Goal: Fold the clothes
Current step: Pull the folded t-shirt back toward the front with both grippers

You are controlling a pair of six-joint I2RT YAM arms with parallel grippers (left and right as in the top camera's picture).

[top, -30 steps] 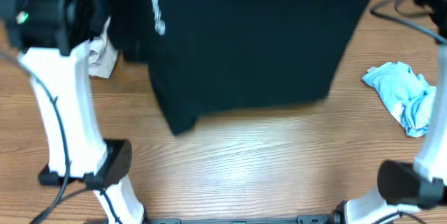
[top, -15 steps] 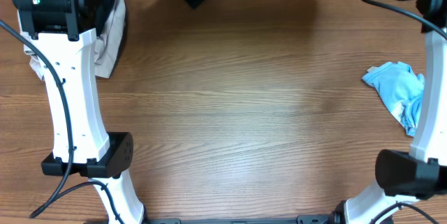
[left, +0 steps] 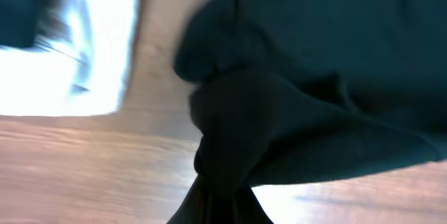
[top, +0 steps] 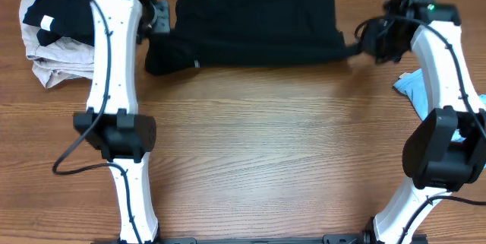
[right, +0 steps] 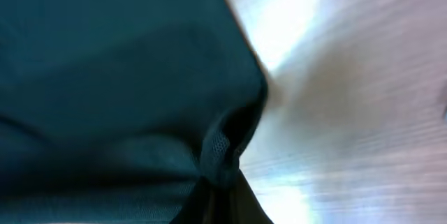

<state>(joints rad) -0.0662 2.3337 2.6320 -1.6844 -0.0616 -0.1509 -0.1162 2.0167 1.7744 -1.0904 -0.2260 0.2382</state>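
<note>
Black T-shirt is gripped at both ends: L gripper clenched on its bunched left corner, R gripper on the right. It's stretched btwn them along the table's far edge. White mark near the hem, unreadable. 0.5 s ago the shirt was nearly out of view; light-blue garment unmoved.

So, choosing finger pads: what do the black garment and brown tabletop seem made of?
The black fabric garment looks like soft, matte knit, perhaps cotton: it bunches into limp folds, with fine mesh texture at its edge. The brown tabletop shows wood grain with slight sheen; wood or laminate, I cannot tell.
</note>
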